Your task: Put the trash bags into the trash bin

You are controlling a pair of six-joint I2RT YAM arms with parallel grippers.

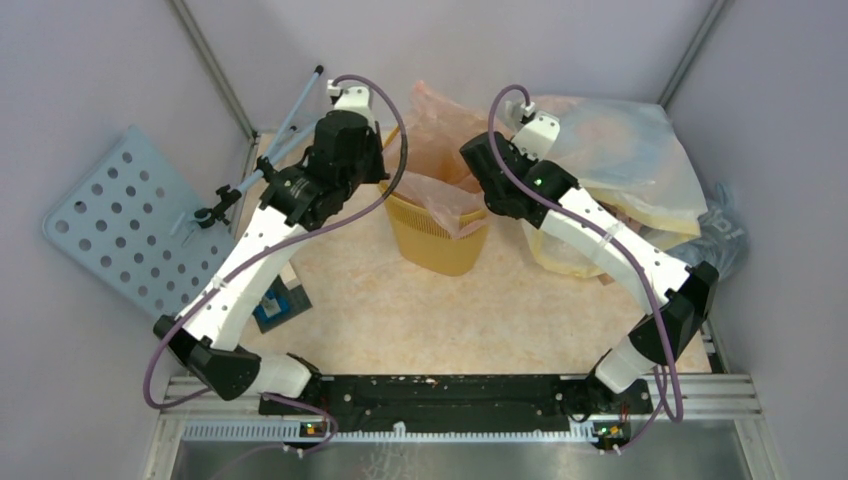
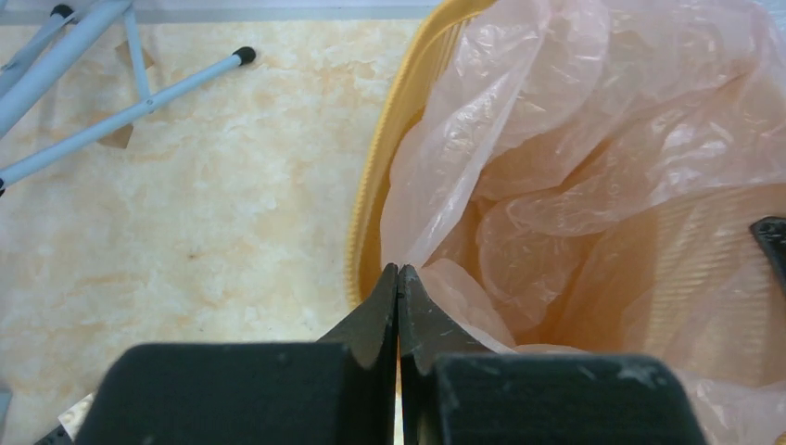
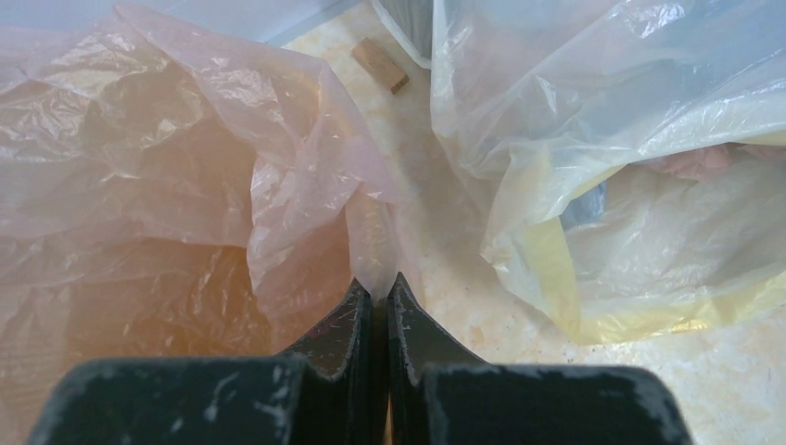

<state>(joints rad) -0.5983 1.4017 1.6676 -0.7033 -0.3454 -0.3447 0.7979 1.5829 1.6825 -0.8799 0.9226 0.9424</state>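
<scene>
Pink bag (image 2: 575,139) in bin (image 2: 389,158): left hand (image 2: 399,271) pinches film at 10 o'clock rim, right hand (image 3: 378,283) at 2 o'clock. Advisable: stretch mouth evenly over rim.

No text, label, brand mark, number or sign is legible in any view. The small blue-edged object (image 1: 277,306) shows surface detail too small to resolve.
</scene>
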